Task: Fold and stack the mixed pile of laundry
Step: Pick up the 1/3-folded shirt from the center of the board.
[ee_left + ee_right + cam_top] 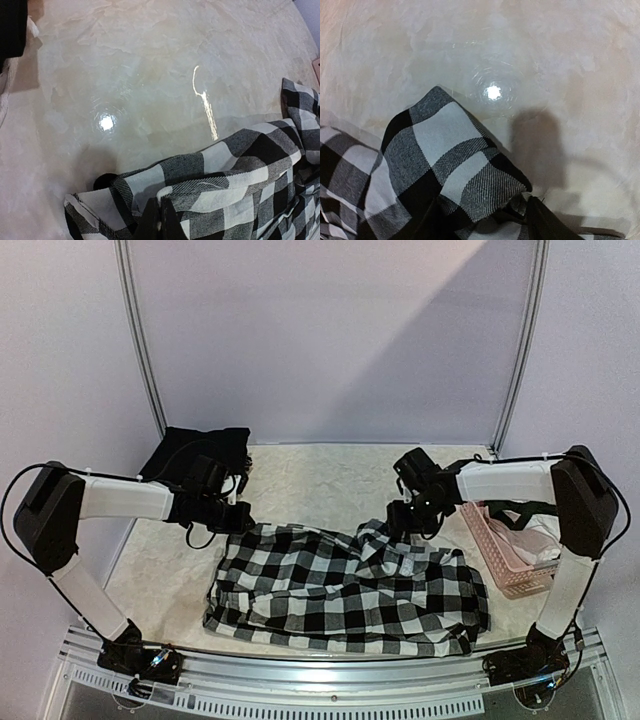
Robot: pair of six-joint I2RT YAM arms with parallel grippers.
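One checked cloth [340, 590] lies rumpled and part-folded on the table [320, 475]. One end is just beside the basket [497, 552], and the rest stretches away from it along the near half. It is soft, light and limp. It will sag and drag wherever it is not held, and its layers will slide over one another. The hold therefore belongs at the two far corners, pinched firmly and lifted evenly. A black garment [190, 450] sits well apart from the basket, at the far corner across the table.

Both arms reach forward, elbows out, with wrists bent down to the cloth's far edge. The left gripper [228, 523], at the corner farthest from the basket, is closed. It seems to pinch the hem, and its wrist view shows the fingertips together at the cloth. The right gripper [408, 524], at the corner near the basket, has its fingers [547, 222] spread either side of a peaked corner, not clamped on it.
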